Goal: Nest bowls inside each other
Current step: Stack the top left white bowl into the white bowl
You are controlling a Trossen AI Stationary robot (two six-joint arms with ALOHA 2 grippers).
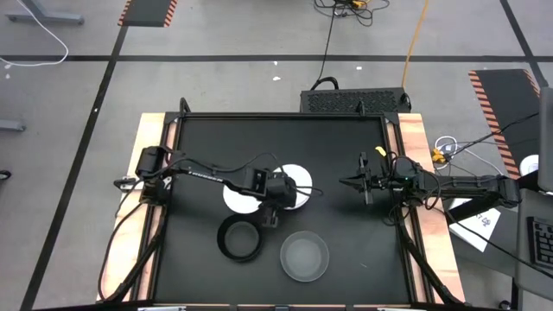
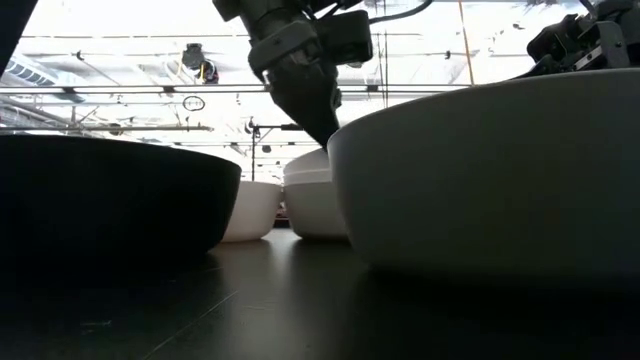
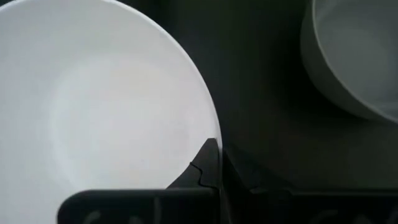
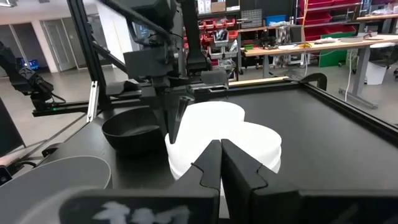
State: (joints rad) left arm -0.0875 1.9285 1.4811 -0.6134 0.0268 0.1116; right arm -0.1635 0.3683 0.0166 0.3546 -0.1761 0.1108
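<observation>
Two white bowls stand side by side mid-table, one [image 1: 240, 195] on the left and one [image 1: 296, 183] on the right. In the low view the right one [image 2: 312, 205] shows a second rim line, as if one white bowl sits inside another. A black bowl [image 1: 239, 238] and a translucent grey bowl [image 1: 304, 257] rest on their bases nearer the front edge. My left gripper [image 1: 270, 212] points down at the right white bowl's near-left rim and is shut on it. My right gripper [image 1: 352, 183] hovers shut to the right of the white bowls. My left gripper [image 3: 219, 163] pinches the white bowl's rim [image 3: 208, 134] on its near-left side, with one finger [image 3: 204, 169] inside the bowl and the other outside. The fingers come from above, pointing down [image 2: 325, 140]. The bowl's base looks level with the table [image 2: 312, 236].
The black bowl [image 2: 110, 200] and grey bowl [image 2: 490, 180] sit close to the near side of my left gripper. The table has a raised frame [image 1: 393, 173] on its sides. Open tabletop lies toward the far edge [image 1: 276, 138]. Cables and a box lie beyond the table.
</observation>
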